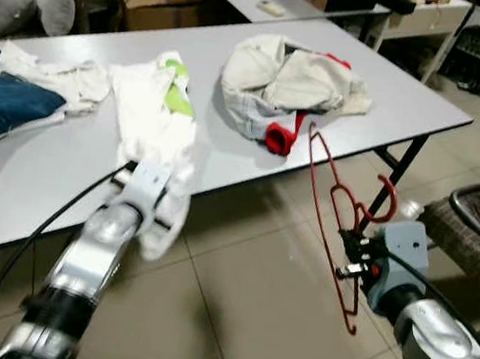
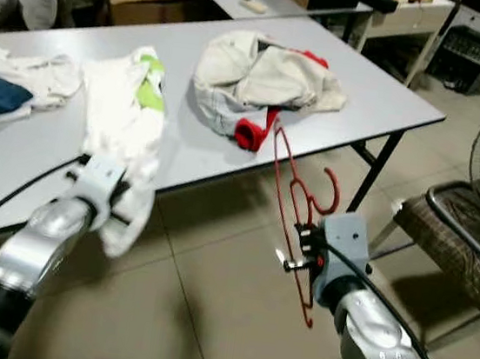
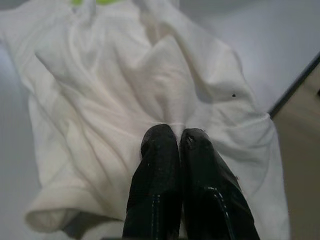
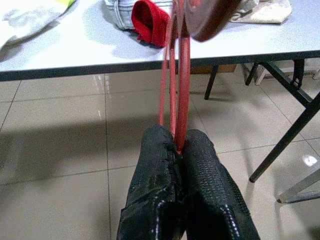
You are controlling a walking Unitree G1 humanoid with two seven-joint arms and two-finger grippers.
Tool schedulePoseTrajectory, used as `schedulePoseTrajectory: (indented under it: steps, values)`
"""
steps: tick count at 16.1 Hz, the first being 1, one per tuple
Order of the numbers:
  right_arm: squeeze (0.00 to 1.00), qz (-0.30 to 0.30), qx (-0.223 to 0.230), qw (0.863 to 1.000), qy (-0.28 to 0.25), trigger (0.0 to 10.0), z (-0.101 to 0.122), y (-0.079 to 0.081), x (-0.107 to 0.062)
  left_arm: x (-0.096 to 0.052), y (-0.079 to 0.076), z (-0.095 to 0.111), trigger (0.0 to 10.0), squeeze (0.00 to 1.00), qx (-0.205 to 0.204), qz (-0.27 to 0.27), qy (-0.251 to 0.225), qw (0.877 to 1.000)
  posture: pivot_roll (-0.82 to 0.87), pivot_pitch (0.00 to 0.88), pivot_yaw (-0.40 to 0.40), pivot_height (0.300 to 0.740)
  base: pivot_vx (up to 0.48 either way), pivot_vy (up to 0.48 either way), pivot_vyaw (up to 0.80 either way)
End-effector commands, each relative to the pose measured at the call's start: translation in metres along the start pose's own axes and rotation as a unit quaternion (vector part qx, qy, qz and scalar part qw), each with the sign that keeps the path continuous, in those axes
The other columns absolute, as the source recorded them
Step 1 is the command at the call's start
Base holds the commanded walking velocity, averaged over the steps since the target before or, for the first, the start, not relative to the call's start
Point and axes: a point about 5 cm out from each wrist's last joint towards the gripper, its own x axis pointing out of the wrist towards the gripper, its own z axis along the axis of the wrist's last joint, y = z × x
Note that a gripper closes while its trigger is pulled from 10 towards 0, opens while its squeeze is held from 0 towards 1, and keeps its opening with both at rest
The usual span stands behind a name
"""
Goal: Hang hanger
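Over the floor beside the grey table [image 1: 424, 106], head view: red wire hanger [image 1: 340, 218] upright in right gripper [image 1: 355, 257], clear of the tabletop. Left wrist view: left gripper [image 3: 178, 142] pinched on white shirt [image 3: 125, 100] (soft, draping off the edge). Right wrist view: fingers [image 4: 200, 175] clamped tight on wire; judged light, stiff, liable to swivel; firmer hold near hook.

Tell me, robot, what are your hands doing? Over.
Left gripper shut on white shirt at the table edge. Right gripper shut on red hanger, held off the table. Nothing between them.
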Motion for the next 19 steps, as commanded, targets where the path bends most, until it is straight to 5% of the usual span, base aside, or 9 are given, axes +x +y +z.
schedulePoseTrajectory:
  steps: [1, 4, 6, 8, 10, 13, 15, 18, 19]
  values:
    - [0.00, -0.020, -0.002, 1.000, -0.007, 10.0, 0.003, -0.007, 0.000, 0.003, 0.003, 0.009, 0.0, 0.00, -0.014, -0.003, -0.016, 1.000, -0.02, 0.000, 0.012, 0.740, 0.000, 0.000, 0.00]
    - [0.00, -0.063, -0.014, 0.998, -0.006, 10.0, 0.004, -0.020, 0.000, 0.027, 0.018, 0.078, 0.0, 0.00, -0.002, -0.024, -0.116, 0.993, -0.05, 0.000, 0.024, 0.740, 0.000, 0.000, 0.00]
    - [0.00, -0.083, -0.007, 0.996, -0.021, 10.0, 0.008, -0.025, -0.001, 0.026, 0.048, 0.139, 0.0, 0.00, -0.008, 0.005, -0.192, 0.981, -0.06, 0.000, 0.037, 0.740, 0.000, 0.000, 0.00]
    - [0.00, -0.088, -0.002, 0.996, -0.018, 10.0, 0.005, -0.025, -0.002, 0.018, 0.058, 0.184, 0.0, 0.00, -0.018, 0.016, -0.256, 0.966, -0.06, 0.000, 0.041, 0.740, 0.000, 0.000, 0.00]
    - [0.00, -0.084, -0.002, 0.996, -0.015, 10.0, 0.004, -0.022, -0.002, 0.018, 0.057, 0.194, 0.0, 0.00, -0.055, 0.009, -0.270, 0.961, -0.06, 0.000, 0.043, 0.740, 0.000, 0.000, 0.00]
    - [0.00, -0.080, 0.001, 0.997, -0.016, 10.0, 0.003, -0.017, -0.002, 0.033, 0.041, 0.177, 0.0, 0.00, -0.115, -0.040, -0.244, 0.962, -0.06, 0.000, 0.049, 0.740, 0.000, 0.000, 0.00]
    - [0.00, -0.079, 0.002, 0.997, -0.016, 10.0, 0.003, -0.018, -0.002, 0.035, 0.038, 0.170, 0.0, 0.00, -0.108, -0.045, -0.231, 0.966, -0.06, 0.000, 0.047, 0.740, 0.000, 0.000, 0.00]
    - [0.00, -0.071, -0.002, 0.997, -0.014, 10.0, 0.002, -0.015, 0.001, 0.043, 0.037, 0.157, 0.0, 0.00, -0.171, -0.033, -0.184, 0.967, -0.05, 0.000, 0.043, 0.740, 0.000, 0.000, 0.00]
    - [0.00, -0.071, -0.001, 0.997, -0.015, 10.0, 0.002, -0.014, 0.002, 0.046, 0.041, 0.148, 2.7, 0.00, -0.233, 0.010, -0.147, 0.961, -0.05, 0.000, 0.045, 0.740, 0.000, 0.000, 0.00]
